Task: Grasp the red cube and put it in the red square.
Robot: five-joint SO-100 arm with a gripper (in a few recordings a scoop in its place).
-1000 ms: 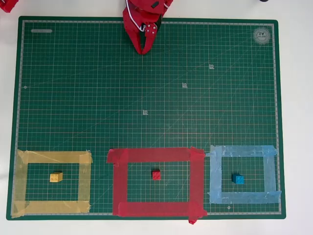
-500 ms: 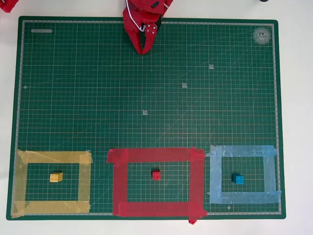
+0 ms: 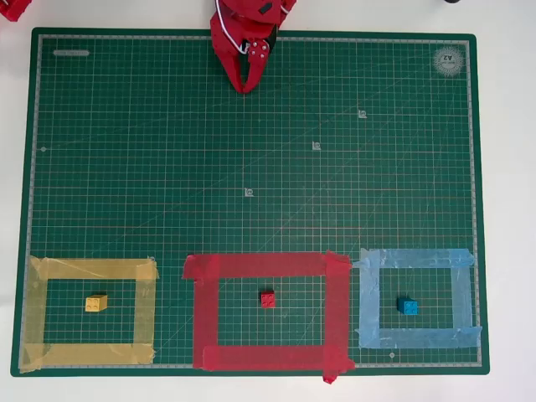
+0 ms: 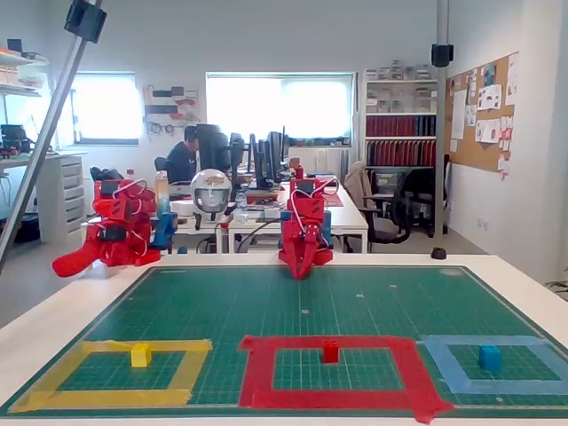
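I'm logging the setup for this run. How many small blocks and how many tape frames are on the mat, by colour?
Blocks: 3: red cube, yellow block, blue block
Tape frames: 3: red square, yellow frame, light blue frame
Total: 6; each block lies inside the frame of its own colour.

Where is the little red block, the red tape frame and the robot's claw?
red cube [image 3: 267, 299]: overhead view, on its studded top.
red square [image 3: 268, 265]: overhead view, on its top tape strip.
gripper [image 3: 246, 85]: overhead view, at the closed fingertips.
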